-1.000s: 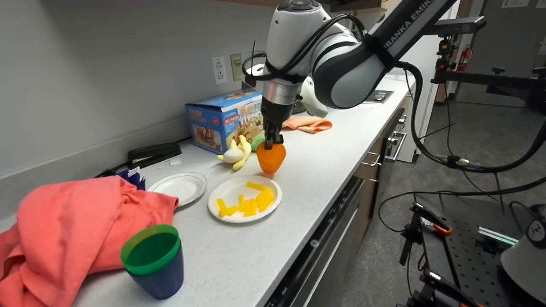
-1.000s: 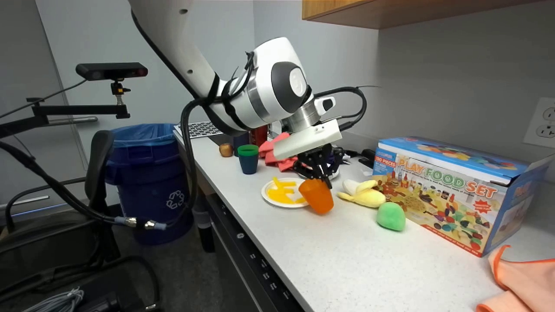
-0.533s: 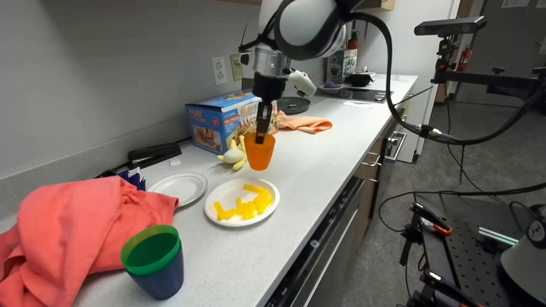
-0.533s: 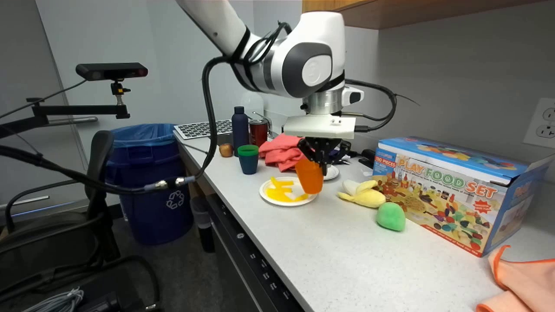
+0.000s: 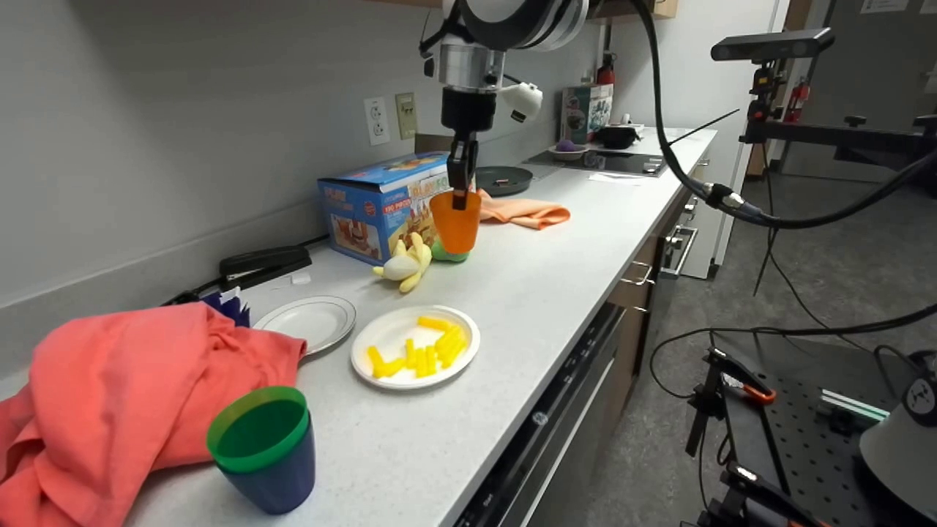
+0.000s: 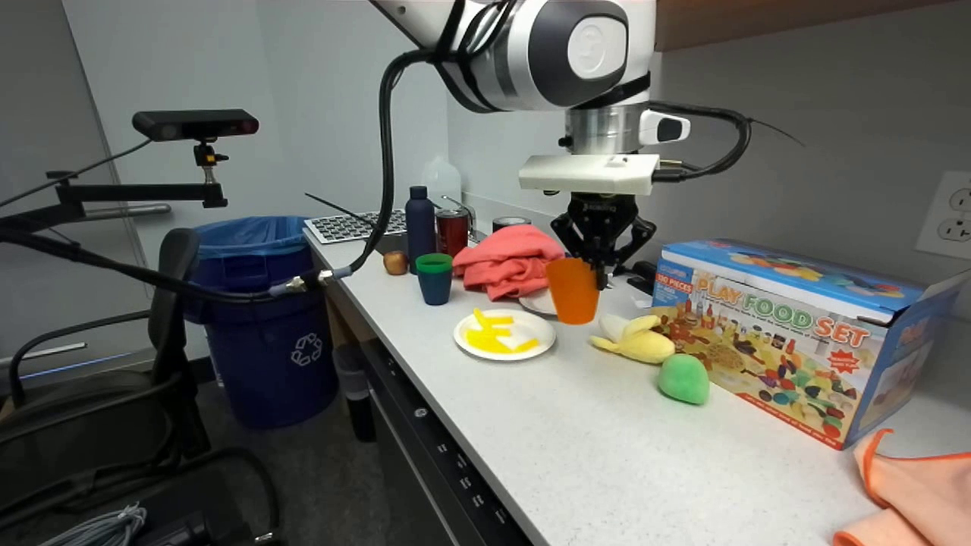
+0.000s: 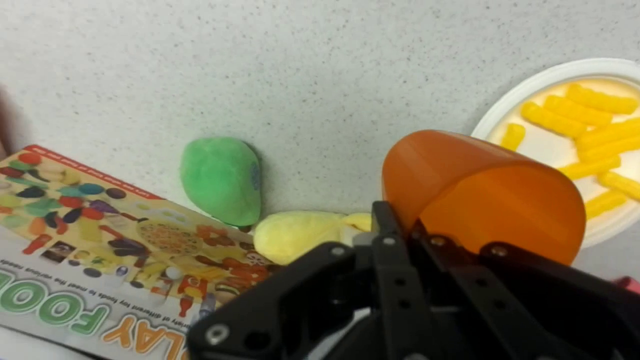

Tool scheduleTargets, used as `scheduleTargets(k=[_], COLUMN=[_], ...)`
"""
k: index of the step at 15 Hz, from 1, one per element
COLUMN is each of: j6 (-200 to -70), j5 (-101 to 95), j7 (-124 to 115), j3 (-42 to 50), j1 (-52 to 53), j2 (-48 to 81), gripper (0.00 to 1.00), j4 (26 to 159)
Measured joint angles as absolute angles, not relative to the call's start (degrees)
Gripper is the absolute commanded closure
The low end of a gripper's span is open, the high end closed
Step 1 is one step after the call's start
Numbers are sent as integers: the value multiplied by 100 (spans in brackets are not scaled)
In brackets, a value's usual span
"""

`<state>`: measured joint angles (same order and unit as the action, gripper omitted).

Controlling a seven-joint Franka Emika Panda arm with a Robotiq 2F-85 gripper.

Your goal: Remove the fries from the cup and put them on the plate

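The orange cup (image 5: 454,228) hangs in the air, nearly upright, above the counter beyond the plate. It also shows in an exterior view (image 6: 572,294). My gripper (image 7: 403,226) is shut on the cup's side wall, with one finger outside and one inside. In the wrist view the cup's mouth (image 7: 505,205) shows no fries in the part I can see; its bottom is hidden. The white plate (image 5: 395,338) rests on the counter. Several yellow fries (image 5: 452,344) lie on it; they also show in the wrist view (image 7: 600,142).
A bare white plate (image 5: 315,322), a pink cloth (image 5: 146,373) and a green cup (image 5: 263,439) stand near the plate. A toy banana (image 6: 641,345), a green toy (image 6: 684,378) and a play food box (image 6: 774,341) lie along the wall side.
My gripper has turned the tipped cup nearly upright and raised it away from the plate. The plate shifted slightly early on; the fries stay on it.
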<state>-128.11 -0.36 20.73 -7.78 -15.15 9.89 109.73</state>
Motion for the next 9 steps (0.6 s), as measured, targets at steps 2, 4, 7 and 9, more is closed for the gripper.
scheduleTargets(k=[2, 4, 7, 9], j6=[-12809, -12809, -12824, -12838], j5=[-352, -554, -676, -690], j7=[1785, 1567, 1339, 1249], j3=[-534, -386, -256, -202], j1=[-1203, -973, -756, -672], j2=[989, 992, 996, 998], gripper=[99, 99, 99, 99], j4=[10969, 10969, 10979, 10984])
